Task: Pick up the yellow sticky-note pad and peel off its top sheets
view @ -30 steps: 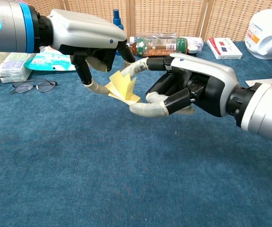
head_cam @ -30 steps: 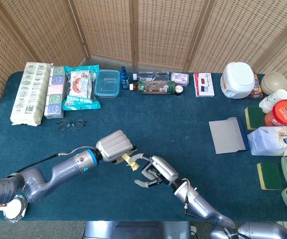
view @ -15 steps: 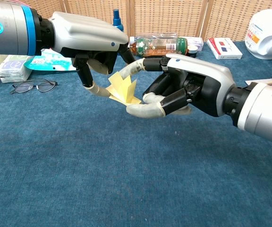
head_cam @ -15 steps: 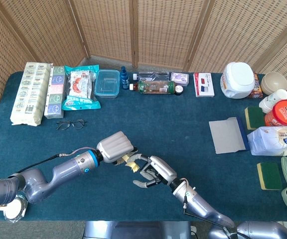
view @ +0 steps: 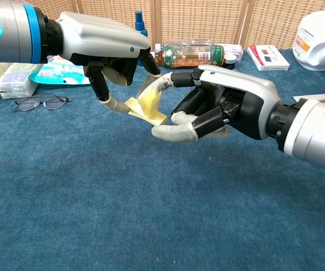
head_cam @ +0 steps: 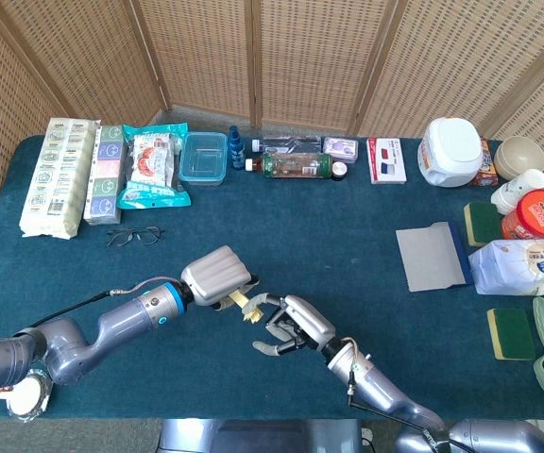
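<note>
Woven cane screens stand behind a desk (head_cam: 348, 245) covered in dark blue cloth. From the head view, packets, a clear box, bottles and a pair of glasses (head_cam: 133, 235) line the far and left side, while a grey sheet, sponges and tubs sit on the right; near the middle front, the left hand (head_cam: 217, 276) and the right hand (head_cam: 291, 326) meet over bare cloth, with a small scrap of yellow showing between them, too small here to read how it is gripped. The chest view fills that in: the yellow sticky-note pad (view: 143, 109) is lifted off the cloth, pinched at its left edge between the left hand's thumb and fingers (view: 110, 101), and the right hand's long finger curls over the top sheet, which is bowed upward, while its thumb lies below the pad's right corner; whether that sheet is truly nipped or only hooked I cannot tell. The right hand's other fingers are curled loosely under the palm. To peel well, the left hand likely ought to keep the pad's bound edge firm and steady while the right draws the lifted sheet away slowly along the glue line, not straight up, so it does not tear or drag the whole pad free.
</note>
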### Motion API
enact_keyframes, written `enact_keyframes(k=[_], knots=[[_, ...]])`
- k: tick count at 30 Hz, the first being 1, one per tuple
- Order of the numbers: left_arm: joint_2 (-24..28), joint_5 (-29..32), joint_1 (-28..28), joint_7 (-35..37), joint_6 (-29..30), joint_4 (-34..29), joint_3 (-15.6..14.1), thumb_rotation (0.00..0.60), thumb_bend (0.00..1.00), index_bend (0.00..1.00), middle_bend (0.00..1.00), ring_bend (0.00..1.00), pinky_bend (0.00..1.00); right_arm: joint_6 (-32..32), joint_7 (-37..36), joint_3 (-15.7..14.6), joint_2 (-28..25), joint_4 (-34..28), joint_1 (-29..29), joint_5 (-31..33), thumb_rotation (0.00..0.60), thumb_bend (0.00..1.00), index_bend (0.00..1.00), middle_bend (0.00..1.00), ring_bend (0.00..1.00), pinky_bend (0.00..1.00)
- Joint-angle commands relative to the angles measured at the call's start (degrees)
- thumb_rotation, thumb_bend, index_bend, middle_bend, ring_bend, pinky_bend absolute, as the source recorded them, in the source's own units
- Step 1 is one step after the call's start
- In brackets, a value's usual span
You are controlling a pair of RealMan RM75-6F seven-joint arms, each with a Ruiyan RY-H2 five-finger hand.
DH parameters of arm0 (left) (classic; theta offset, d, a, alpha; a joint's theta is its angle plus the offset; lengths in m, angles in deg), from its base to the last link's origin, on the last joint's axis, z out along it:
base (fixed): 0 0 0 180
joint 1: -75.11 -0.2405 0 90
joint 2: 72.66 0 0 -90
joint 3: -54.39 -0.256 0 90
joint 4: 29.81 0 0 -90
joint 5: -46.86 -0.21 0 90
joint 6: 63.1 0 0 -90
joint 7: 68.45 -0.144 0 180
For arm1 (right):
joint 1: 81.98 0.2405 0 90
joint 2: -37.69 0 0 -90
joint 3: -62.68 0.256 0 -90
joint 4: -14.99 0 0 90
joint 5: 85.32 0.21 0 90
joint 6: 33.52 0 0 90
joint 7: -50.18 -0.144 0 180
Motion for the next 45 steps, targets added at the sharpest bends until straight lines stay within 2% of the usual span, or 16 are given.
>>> enact_keyframes(k=[1,10,22,36,45], knots=[[0.1,0.0,0.0,0.1,0.0,-0.1,0.0,0.600,0.33,0.66,1.00,1.00,1.00,0.0,0.0,0.0,0.0,0.1,0.0,0.1,0.600,0.29,0.37,1.00,1.00,1.00],[0.4,-0.8,-0.2,0.4,0.1,-0.5,-0.5,0.600,0.33,0.65,1.00,1.00,1.00,-0.1,-0.4,0.2,0.4,0.7,0.1,0.1,0.600,0.32,0.39,1.00,1.00,1.00],[0.3,-1.2,-0.3,0.8,0.1,-0.4,-0.7,0.600,0.33,0.65,1.00,1.00,1.00,0.2,-0.8,0.3,0.4,0.8,0.4,0.1,0.600,0.40,0.43,1.00,1.00,1.00],[0.3,-1.3,-0.2,1.0,0.0,-0.2,-0.8,0.600,0.33,0.65,1.00,1.00,1.00,-0.2,-0.8,0.4,1.2,1.4,0.5,0.0,0.600,0.40,0.52,1.00,1.00,1.00],[0.3,-1.6,-0.3,1.1,0.1,-0.3,-0.9,0.600,0.33,0.65,1.00,1.00,1.00,-0.7,-0.3,0.5,1.6,1.6,0.4,0.2,0.600,0.40,0.53,1.00,1.00,1.00]])
